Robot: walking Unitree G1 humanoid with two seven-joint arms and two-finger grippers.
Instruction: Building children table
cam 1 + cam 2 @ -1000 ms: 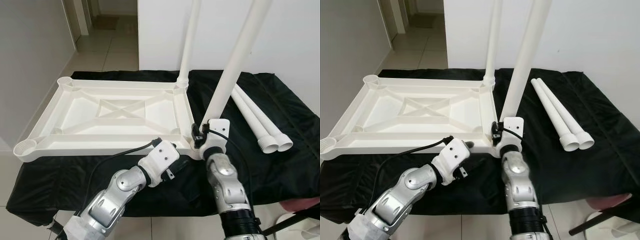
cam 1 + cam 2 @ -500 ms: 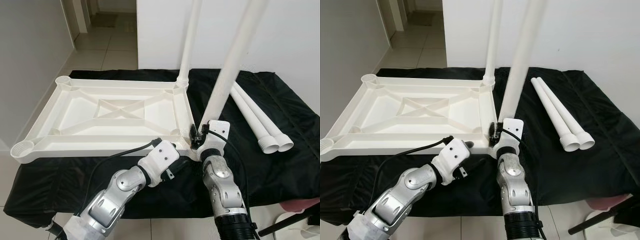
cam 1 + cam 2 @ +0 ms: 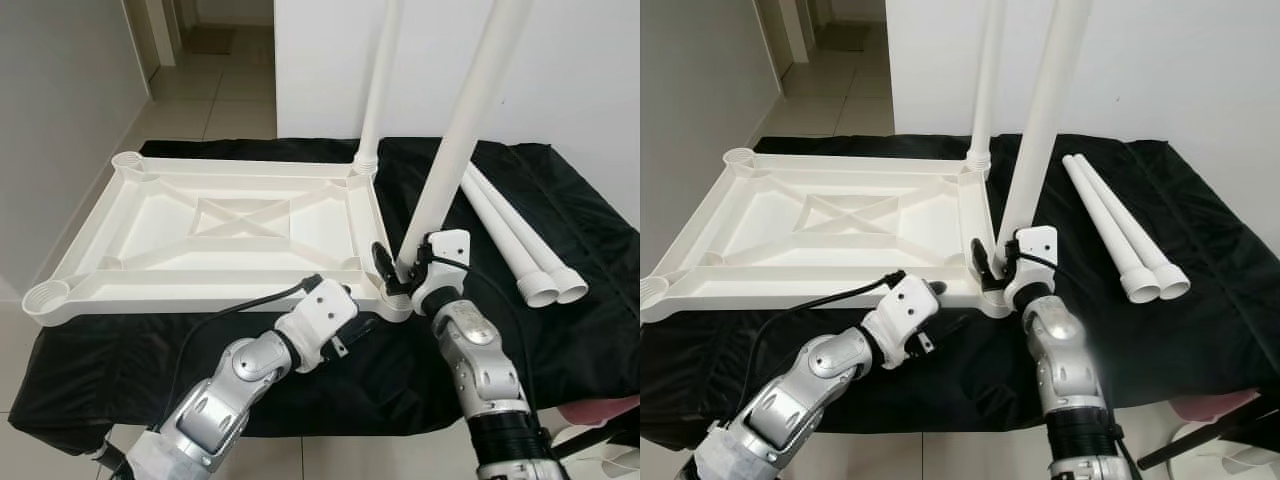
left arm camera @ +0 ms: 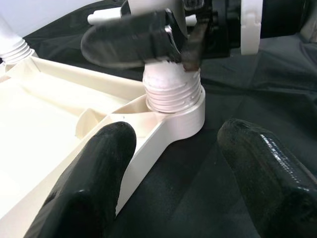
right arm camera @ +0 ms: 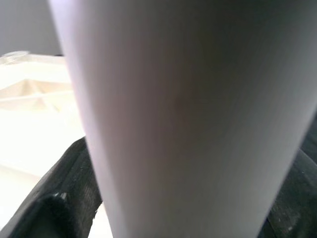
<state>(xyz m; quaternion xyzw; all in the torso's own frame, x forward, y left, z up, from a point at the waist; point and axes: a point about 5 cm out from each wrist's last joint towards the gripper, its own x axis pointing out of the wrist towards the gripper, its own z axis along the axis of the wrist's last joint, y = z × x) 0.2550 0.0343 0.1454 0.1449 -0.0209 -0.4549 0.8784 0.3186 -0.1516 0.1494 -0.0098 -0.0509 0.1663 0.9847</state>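
The white table top (image 3: 200, 288) lies upside down on a black cloth. One white leg (image 3: 378, 80) stands in its far right corner. A second leg (image 3: 460, 130) stands tilted in the near right corner socket (image 4: 181, 106), its thread partly showing. My right gripper (image 3: 396, 268) is open around this leg just above the socket, and its fingers (image 4: 133, 39) stand on either side of the base. The leg (image 5: 188, 124) is very close in the right wrist view. My left gripper (image 4: 173, 188) is open, low in front of that corner, with its fingers (image 4: 94, 173) on either side of it, not touching.
Two loose white legs (image 3: 510, 235) lie side by side on the cloth (image 3: 580, 230) to the right. A white wall stands right behind the work surface. A tiled hallway opens at the far left. The cloth's front edge drops off under my arms.
My right forearm has swung to the right and the wrist has turned around the near leg, the gripper now open around it. The left arm has stayed put.
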